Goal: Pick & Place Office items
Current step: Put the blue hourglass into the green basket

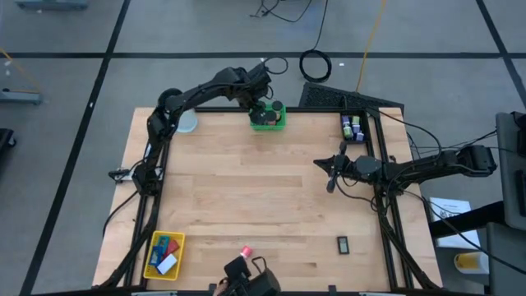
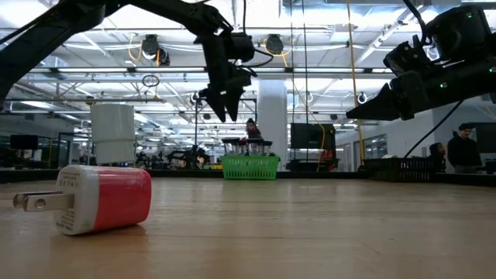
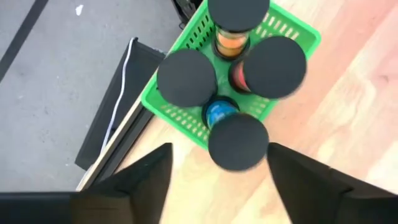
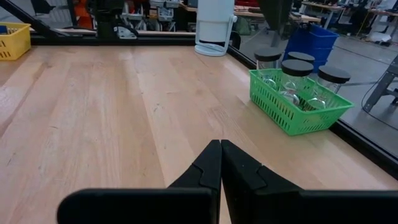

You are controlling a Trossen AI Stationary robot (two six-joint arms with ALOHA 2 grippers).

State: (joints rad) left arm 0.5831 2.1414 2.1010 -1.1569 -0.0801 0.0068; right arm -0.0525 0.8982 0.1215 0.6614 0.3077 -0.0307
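Wooden table (image 1: 246, 189): green basket (image 1: 268, 122) holds four black-capped jars (image 3: 186, 78) beneath spread left claw (image 3: 214, 171); right claw (image 4: 220, 163) pressed together

Four black-lidded jars (image 3: 186, 78) stood in one green basket (image 3: 297, 30) at the far edge. One yellow basket (image 1: 153, 265) sat near left; one red-and-white plug (image 2: 97, 198) lay near centre.

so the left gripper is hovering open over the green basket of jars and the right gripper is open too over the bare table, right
Not quite. The right gripper is shut: the right wrist view shows its fingers pressed together over bare table. The rest holds: the left gripper hangs open above the green basket of black-lidded jars.
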